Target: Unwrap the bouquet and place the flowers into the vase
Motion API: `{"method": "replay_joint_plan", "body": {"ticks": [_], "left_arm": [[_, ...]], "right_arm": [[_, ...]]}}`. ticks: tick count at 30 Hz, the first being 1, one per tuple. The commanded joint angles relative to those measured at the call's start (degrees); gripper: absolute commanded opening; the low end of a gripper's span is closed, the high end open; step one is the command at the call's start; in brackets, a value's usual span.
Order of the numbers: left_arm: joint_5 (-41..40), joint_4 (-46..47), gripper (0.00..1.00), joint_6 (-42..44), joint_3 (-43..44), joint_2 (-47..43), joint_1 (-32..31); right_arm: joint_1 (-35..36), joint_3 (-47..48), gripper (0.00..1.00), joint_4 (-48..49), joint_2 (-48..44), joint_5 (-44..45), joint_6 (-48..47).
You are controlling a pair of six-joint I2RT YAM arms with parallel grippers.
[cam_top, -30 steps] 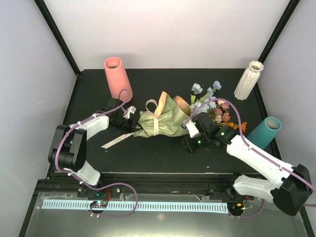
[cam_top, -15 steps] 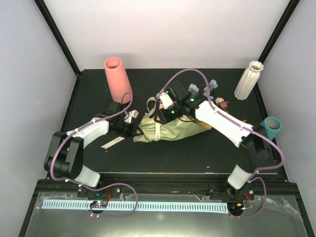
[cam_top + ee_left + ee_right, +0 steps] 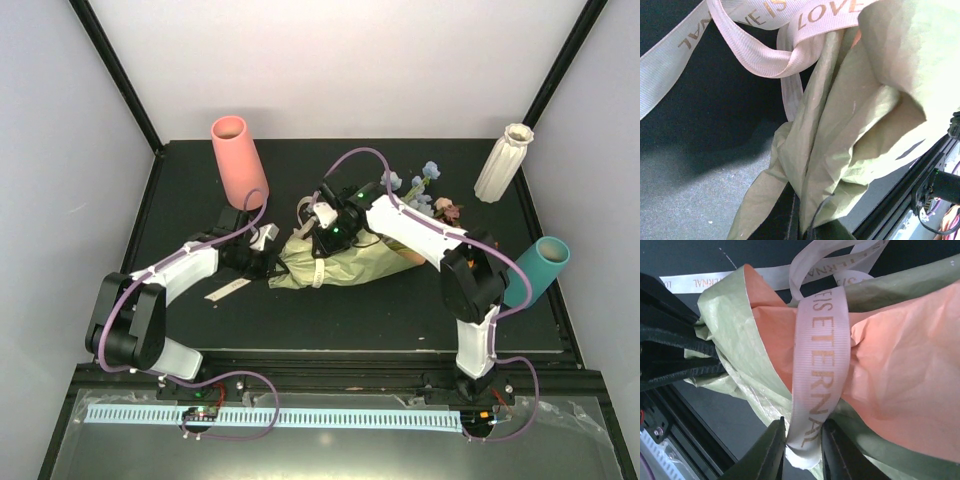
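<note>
Lengthwise, the bouquet (image 3: 345,262) lies across the middle of the table (image 3: 400,310), paper tail to the left and blooms to the right (the white vase (image 3: 503,163) stands well apart, at the far right corner). The left gripper (image 3: 262,262) is clamped tight on that tail, and the right gripper (image 3: 804,421) has its fingers narrowed onto the ribbon (image 3: 820,365) around the waist. Any pull on the band should probably run along that axis, against the left arm's hold.
</note>
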Motion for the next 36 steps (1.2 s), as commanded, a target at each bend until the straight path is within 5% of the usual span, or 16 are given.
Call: {"method": "replay_joint_plan", "body": {"ticks": [1, 9, 21, 29, 32, 36], "left_arm": [[0.2, 2.1, 0.02, -0.7, 0.7, -0.4, -0.3], [-1.8, 1.7, 0.02, -3.0, 2.2, 1.4, -0.1], [-5.1, 3.3, 0.02, -10.6, 4.8, 4.8, 1.4], [-4.9, 4.3, 0.02, -16.4, 8.9, 8.1, 3.4], [-4.5, 4.3, 0.02, -16.9, 10.0, 8.6, 4.9], [-4.5, 2.6, 0.02, -14.1, 12.3, 9.4, 6.0]], "right_arm": [[-0.2, 0.1, 0.21, -1.4, -2.1, -1.0, -0.1], [-0.3, -3.5, 0.02, -4.1, -7.9, 1.6, -1.5], [-0.3, -8.6, 0.02, -0.8, -29.4, 11.5, -3.2], [-0.3, -32.8, 0.02, 16.9, -58.1, 13.8, -6.2], [-0.2, -39.8, 0.06, 18.7, -66.1, 12.2, -4.7], [-0.2, -45.2, 0.28, 17.2, -70.1, 6.7, -0.3]]}}
